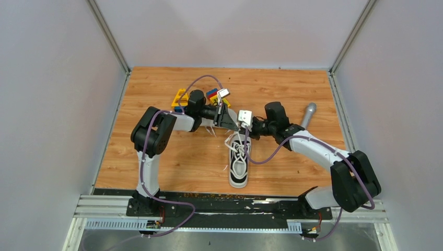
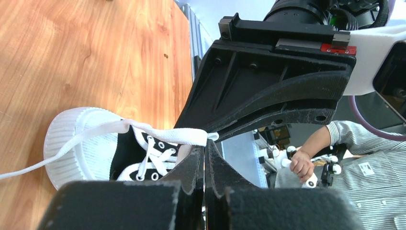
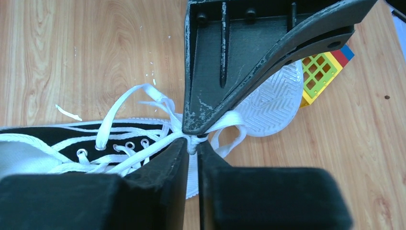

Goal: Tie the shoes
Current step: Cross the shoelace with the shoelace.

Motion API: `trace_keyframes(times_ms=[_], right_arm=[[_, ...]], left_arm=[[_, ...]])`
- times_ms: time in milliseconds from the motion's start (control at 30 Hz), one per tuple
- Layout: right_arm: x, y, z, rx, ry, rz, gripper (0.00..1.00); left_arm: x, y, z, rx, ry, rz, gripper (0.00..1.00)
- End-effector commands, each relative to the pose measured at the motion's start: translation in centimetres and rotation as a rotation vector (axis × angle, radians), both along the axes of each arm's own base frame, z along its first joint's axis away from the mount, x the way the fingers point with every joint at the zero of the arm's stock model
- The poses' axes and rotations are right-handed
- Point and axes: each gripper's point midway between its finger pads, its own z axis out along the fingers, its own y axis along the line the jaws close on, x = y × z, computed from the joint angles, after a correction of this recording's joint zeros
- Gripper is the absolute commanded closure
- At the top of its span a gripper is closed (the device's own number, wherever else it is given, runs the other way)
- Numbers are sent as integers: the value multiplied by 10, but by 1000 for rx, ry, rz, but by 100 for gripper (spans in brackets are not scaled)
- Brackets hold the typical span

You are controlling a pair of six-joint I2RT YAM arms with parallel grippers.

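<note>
Wooden counter carries two shoes: a black one, white toe cap, lying mid-counter between the arms. Left tool and right tool meet tip to tip over it, each clamped on a white lace, which runs taut off the eyelets.

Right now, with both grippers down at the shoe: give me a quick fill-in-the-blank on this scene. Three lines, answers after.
1. The left gripper is shut on a white ____.
2. In the right wrist view, the second shoe lies behind the grippers with its ribbed ____ showing.
3. The grey cylinder lies on the robot's ____ side of the table.

Missing words: lace; sole; right.
</note>
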Motion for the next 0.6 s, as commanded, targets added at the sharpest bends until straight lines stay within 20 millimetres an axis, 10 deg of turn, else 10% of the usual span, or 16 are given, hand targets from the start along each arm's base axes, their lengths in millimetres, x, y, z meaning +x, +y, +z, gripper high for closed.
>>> trace_keyframes(times_ms=[0, 567], right_arm=[[10, 2, 24, 27, -96, -28, 95], [-9, -25, 18, -193, 110, -49, 100]], left_arm=[[7, 0, 7, -18, -37, 1, 100], [20, -3, -7, 59, -72, 70, 100]])
